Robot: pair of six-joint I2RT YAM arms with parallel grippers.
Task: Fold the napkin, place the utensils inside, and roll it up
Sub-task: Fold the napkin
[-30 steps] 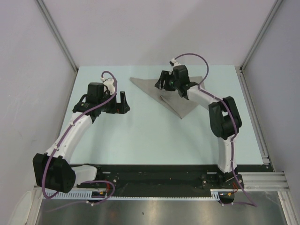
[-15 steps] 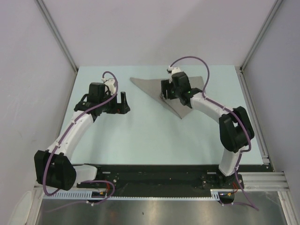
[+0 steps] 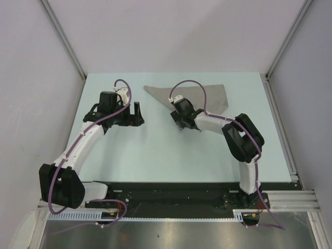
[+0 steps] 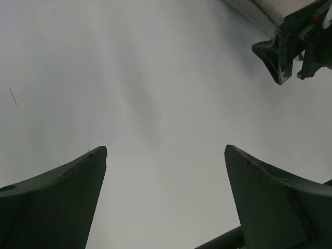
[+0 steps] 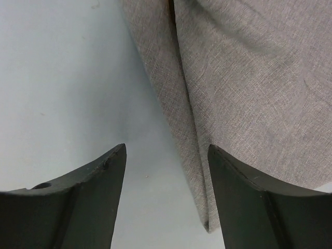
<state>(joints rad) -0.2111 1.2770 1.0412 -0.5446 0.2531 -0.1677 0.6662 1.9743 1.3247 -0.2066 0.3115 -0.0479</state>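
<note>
The napkin [image 3: 207, 96] is a grey-beige cloth folded into a triangle at the back of the table. In the right wrist view its two layers [image 5: 238, 78] end in a pointed near corner. My right gripper [image 3: 179, 123] is open and low over that corner. In its own view [image 5: 166, 150] the corner lies between the fingers, close to the right one. My left gripper [image 3: 137, 111] is open and empty over bare table to the left of the napkin, also seen in its wrist view [image 4: 165, 150]. The wooden spoon is not in view.
The pale green table [image 3: 155, 155] has grey walls on three sides and metal frame posts at the back corners. In the left wrist view the right gripper [image 4: 282, 52] and a napkin edge [image 4: 249, 10] show at top right.
My right gripper has moved from above the middle of the napkin toward the front left, down to its near corner. The left arm has hardly moved.
</note>
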